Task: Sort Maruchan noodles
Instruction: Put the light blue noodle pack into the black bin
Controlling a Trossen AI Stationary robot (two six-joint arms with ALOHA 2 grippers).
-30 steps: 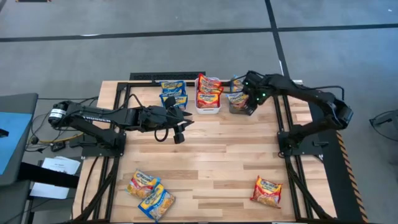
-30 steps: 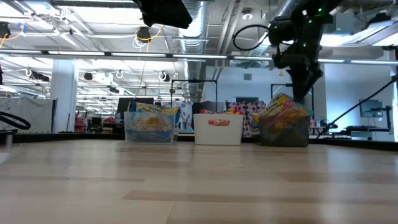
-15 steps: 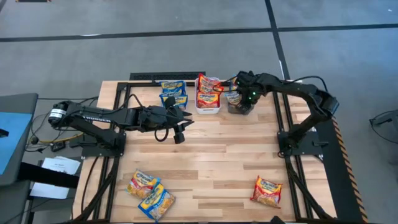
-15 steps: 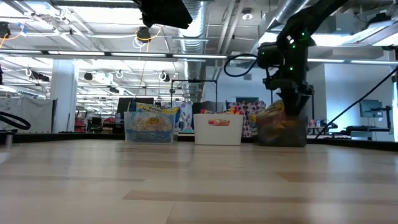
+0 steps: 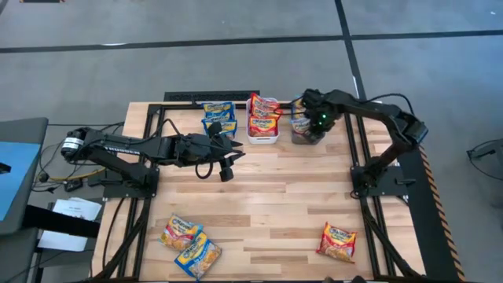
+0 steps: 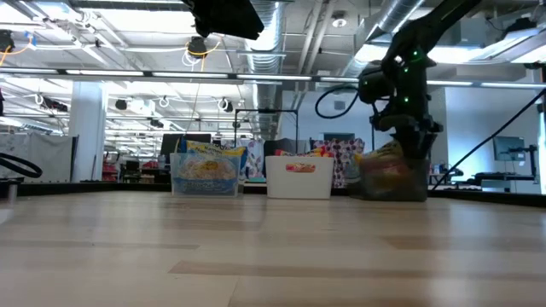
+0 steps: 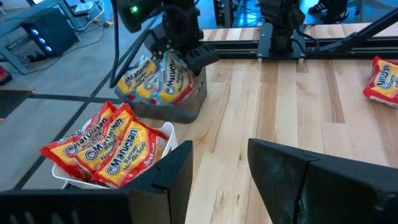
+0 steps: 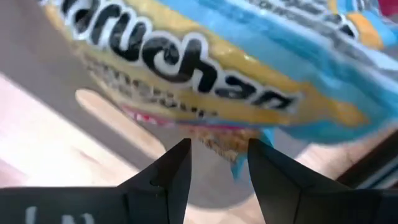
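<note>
Two claws open: right claw [image 5: 308, 119] over dark bin [image 5: 305, 132]; left claw [image 5: 228, 163] mid-table.

Bright even overhead light, soft shadows, right wrist view blurred close-up

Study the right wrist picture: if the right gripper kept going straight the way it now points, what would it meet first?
Most likely the blue-and-yellow Maruchan packet that fills the view just past the open right gripper. That packet stands in the dark bin. How near it is cannot be judged.
</note>
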